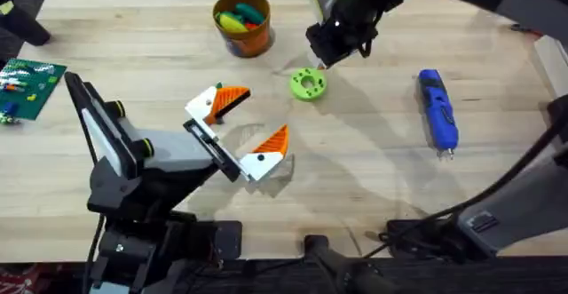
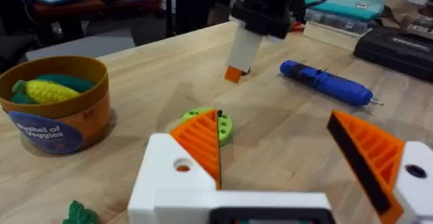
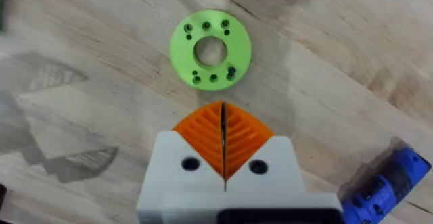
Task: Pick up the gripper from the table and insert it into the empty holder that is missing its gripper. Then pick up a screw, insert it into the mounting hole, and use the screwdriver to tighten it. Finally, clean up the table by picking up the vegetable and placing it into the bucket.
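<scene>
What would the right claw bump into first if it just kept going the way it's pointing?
Most likely the green disc: it lies on the table just ahead of the shut right claw, with nothing between them. How far apart they are is hard to judge.

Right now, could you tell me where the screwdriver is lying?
In the overhead view the screwdriver lies on the table's right half, right of the green disc.

Even bright light from above — desk [image 1: 160, 45] evenly lit, no glare. Soft grey shadows lie left of frame in right wrist view. Right arm [image 1: 355, 14] blurred and dark at top centre of overhead view. Left tool [image 2: 284, 156] soft-focused in foreground, room behind dim.
</scene>
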